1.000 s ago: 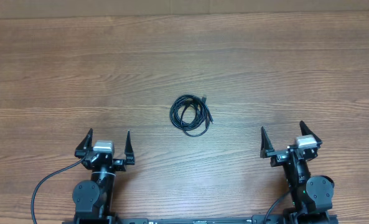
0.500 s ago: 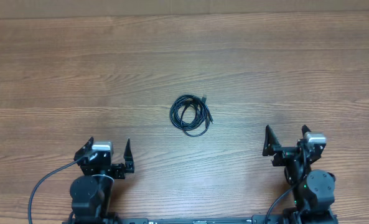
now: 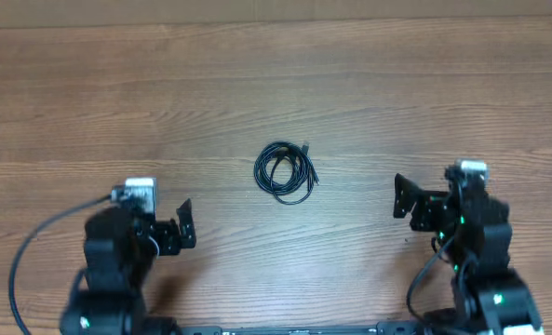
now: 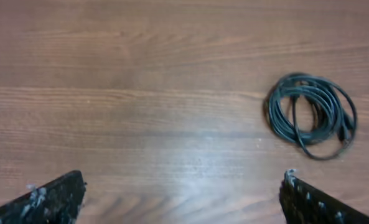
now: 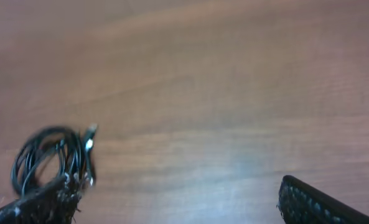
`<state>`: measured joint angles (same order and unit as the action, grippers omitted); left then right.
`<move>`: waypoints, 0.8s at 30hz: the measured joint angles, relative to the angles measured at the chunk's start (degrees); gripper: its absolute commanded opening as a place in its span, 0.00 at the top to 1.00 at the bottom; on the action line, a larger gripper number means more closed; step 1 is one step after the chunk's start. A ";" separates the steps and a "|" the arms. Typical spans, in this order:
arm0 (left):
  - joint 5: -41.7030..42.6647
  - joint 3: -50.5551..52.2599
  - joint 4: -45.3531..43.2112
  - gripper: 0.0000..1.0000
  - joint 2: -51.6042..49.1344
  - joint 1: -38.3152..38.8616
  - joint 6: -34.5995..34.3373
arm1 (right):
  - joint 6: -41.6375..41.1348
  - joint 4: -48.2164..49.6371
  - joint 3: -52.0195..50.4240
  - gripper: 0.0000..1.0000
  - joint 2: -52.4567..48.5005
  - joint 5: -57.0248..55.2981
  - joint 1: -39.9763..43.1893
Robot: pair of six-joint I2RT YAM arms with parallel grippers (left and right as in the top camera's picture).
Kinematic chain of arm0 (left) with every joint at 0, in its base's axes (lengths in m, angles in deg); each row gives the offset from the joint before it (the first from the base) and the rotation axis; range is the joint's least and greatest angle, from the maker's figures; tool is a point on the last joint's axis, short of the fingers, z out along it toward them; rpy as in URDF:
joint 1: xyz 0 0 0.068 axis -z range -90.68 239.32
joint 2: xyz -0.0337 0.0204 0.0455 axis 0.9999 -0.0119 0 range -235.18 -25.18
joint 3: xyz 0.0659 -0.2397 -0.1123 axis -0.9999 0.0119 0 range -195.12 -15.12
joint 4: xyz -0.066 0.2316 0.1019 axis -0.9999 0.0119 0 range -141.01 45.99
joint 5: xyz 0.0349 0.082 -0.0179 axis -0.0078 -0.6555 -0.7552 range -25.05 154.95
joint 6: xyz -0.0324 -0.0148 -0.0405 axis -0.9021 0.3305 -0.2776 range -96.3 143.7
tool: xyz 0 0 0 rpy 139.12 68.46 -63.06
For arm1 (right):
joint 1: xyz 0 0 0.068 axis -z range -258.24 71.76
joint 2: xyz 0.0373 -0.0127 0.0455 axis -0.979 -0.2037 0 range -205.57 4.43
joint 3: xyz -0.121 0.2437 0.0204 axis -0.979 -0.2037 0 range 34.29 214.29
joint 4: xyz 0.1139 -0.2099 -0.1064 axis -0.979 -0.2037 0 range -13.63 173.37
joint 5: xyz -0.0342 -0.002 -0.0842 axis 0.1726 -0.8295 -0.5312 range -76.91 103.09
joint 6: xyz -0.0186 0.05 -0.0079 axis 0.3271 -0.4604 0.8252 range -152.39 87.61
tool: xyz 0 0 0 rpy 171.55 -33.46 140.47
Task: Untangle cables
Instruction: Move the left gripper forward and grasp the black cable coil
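Black cables (image 3: 286, 173) coiled, mid-table

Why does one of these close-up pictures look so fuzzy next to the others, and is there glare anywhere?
Right wrist view: soft all over, with the small coiled bundle of thin black cables smeared. Left wrist view: the bundle is crisp, and a pale sheen lies on the brown wooden table low in the middle. Overhead view: the light is even and the bundle is sharp.
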<state>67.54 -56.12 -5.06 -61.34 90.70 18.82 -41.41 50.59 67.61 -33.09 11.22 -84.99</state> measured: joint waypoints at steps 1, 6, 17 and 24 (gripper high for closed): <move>0.44 -2.82 3.06 0.01 -2.49 0.00 -0.52 | 0.02 -1.99 2.23 0.00 -2.25 0.44 0.00; 2.14 -14.47 13.33 0.00 -12.61 0.00 -4.31 | -0.15 -9.09 13.68 0.00 -12.87 4.59 0.00; 10.93 -16.59 -2.45 0.00 -23.34 0.70 -8.55 | -0.15 -4.22 19.71 0.00 -19.28 13.66 0.00; 6.01 -16.70 -10.27 0.00 -32.37 11.32 -7.96 | -0.15 -4.63 19.74 0.00 -19.32 13.88 0.00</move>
<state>73.55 -72.82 -15.33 -93.71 102.03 10.86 -41.56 45.96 87.35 -52.41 25.10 -84.99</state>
